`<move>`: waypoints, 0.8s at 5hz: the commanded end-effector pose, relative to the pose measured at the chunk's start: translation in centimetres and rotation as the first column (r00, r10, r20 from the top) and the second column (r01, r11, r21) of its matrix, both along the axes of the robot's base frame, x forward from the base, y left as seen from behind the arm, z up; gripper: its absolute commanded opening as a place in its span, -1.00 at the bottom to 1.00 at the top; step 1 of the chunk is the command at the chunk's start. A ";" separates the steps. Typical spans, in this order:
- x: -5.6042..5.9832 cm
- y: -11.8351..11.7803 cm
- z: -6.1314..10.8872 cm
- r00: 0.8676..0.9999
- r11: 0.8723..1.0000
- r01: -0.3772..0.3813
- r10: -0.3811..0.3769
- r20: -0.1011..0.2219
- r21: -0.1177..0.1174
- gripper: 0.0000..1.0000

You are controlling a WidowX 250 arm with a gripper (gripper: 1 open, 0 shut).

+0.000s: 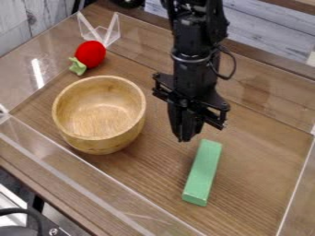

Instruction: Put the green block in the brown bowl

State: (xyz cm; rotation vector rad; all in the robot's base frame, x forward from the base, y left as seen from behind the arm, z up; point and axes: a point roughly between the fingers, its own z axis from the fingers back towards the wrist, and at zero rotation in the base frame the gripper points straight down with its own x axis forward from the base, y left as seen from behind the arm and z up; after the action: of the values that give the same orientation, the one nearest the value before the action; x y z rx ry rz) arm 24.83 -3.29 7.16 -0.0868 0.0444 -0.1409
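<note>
Block (204,172) lay untouched on the desk (264,111), right of the bowl (99,112); the hand (186,135) hung just above its far end, fingers pinched together, holding nothing. The approach seemed in hand: next, open, descend, grasp.

Lab bench: clear-walled wooden table (264,111).

The arm (191,28) (its upper part) runs off the top edge.

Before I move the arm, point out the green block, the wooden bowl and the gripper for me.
green block (204,172): camera view, middle of its top face.
wooden bowl (70,132): camera view, front outer wall.
gripper (186,135): camera view, fingertips, shut, just above the block's far end.
</note>
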 end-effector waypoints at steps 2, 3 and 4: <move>-1.0 -1.0 0.9 0.996 0.997 0.071 -0.071 0.050 -0.010 -1.00; -0.4 0.2 1.9 0.994 0.995 0.095 -0.094 0.053 -0.011 -1.00; 0.3 1.0 2.6 0.991 0.993 0.120 -0.119 0.059 -0.012 -1.00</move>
State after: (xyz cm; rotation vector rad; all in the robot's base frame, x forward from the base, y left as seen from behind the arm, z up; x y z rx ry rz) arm 24.28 -2.41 8.34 -0.1034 0.0498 -0.2531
